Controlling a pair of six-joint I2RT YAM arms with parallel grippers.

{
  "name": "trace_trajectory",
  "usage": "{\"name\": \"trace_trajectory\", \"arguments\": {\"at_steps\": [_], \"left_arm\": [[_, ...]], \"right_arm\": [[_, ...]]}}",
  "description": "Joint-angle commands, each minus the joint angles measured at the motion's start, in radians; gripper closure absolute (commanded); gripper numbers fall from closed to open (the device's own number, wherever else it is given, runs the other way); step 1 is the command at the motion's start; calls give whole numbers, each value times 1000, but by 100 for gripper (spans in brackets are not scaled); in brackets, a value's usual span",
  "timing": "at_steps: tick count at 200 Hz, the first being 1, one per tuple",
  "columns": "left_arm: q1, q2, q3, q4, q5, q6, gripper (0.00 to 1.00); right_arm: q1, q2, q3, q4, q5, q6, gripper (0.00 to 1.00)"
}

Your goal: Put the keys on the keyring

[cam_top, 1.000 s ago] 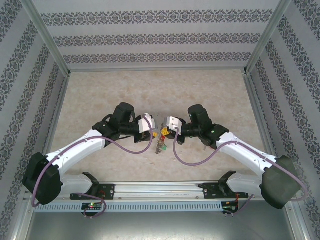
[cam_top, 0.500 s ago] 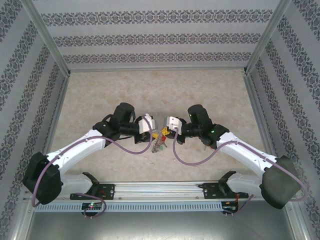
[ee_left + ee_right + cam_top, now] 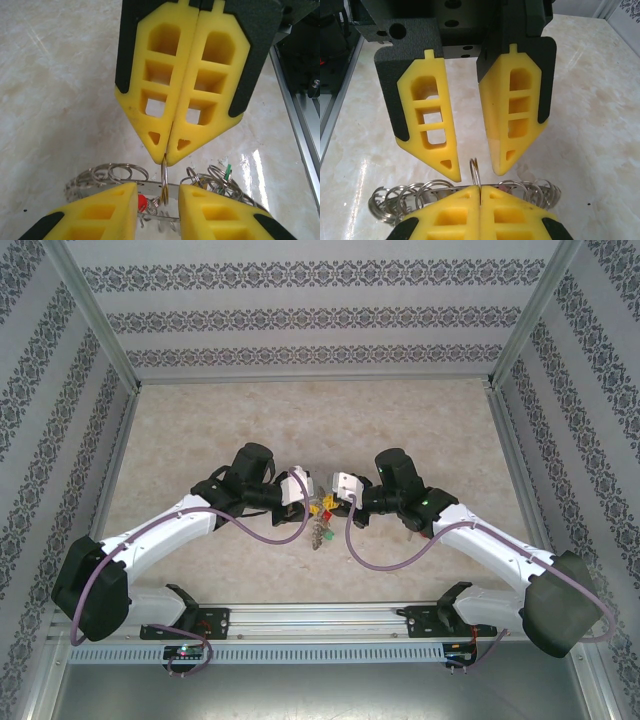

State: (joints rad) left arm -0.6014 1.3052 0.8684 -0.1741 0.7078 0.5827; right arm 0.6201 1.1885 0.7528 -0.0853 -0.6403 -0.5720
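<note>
Gripping one upright silvery link (image 3: 164, 176) of the keyring (image 3: 107, 173), the right gripper (image 3: 167, 156) is fully closed, well above the table (image 3: 200, 430). The left gripper (image 3: 157, 194) faces it tip to tip, jaws narrowly apart either side of that link. The keys (image 3: 320, 511) sit clustered between both grippers.

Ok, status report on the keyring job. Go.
Right gripper shut on a small link of the keyring. Left gripper open, jaws either side of that link. Keys bunched between both grippers. Nothing blocking.
</note>
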Motion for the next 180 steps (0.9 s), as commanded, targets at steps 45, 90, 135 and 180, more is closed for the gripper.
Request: {"name": "trace_trajectory", "arguments": {"at_steps": [45,90,135,180], "left_arm": [[9,-77,-84,196,-32,-111,64],[94,-206,-269,437,13,-314,56],[124,-269,-339,482,-1,-390,59],[128,-234,-344,533,8,-428,65]], "right_arm": [[-40,14,-35,217,-128,170,100],[-65,52,-127,483,-187,340,100],[-91,96,-192,763,-217,517,100],[-92,118,-219,933,-219,638,100]]}}
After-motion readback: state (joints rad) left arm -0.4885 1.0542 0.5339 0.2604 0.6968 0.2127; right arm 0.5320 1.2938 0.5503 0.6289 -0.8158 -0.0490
